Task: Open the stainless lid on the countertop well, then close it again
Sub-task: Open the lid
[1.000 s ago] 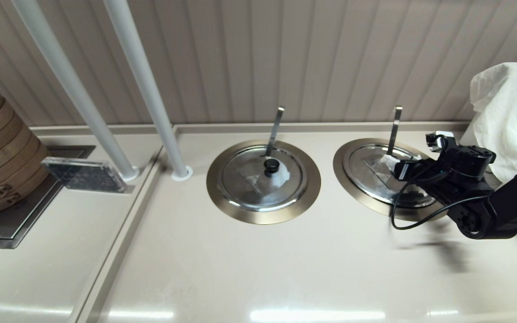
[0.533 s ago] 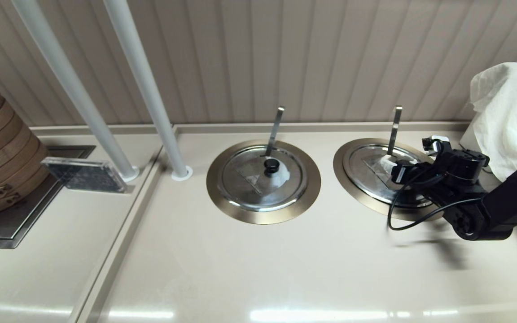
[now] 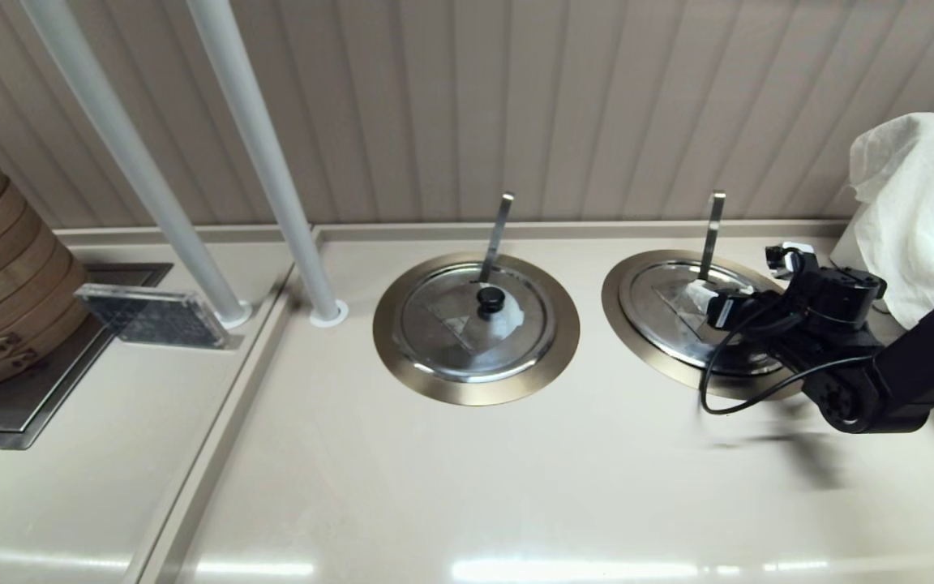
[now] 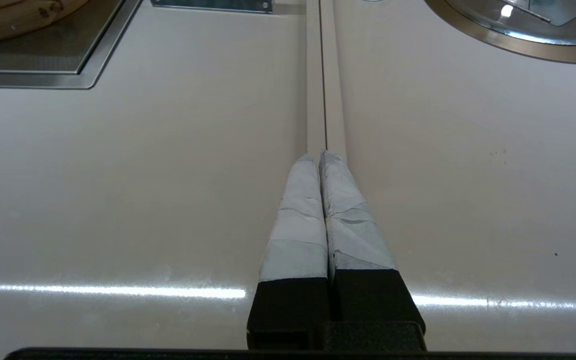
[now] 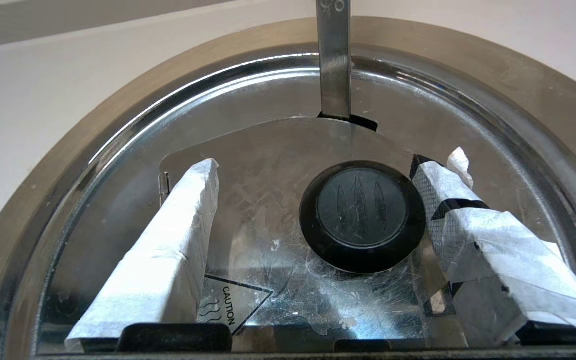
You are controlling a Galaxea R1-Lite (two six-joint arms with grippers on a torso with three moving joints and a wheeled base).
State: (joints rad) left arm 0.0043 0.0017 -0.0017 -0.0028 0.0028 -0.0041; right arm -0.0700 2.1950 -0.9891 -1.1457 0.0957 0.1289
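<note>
Right wrist view: my right pincer [image 5: 313, 210] hangs spread apart around the black knob [image 5: 362, 215] of the lid [image 5: 268, 165], shut flat on the right-hand well [image 3: 621, 312]. Left pincer [image 4: 322, 157] together, over bare table [image 4: 118, 175].

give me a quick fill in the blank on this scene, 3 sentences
1. The right gripper is ____, its fingers either side of the black knob.
2. The stainless lid lies ____ on the countertop well.
3. The left gripper, over bare counter, is ____.

Missing words: open; closed; shut
</note>
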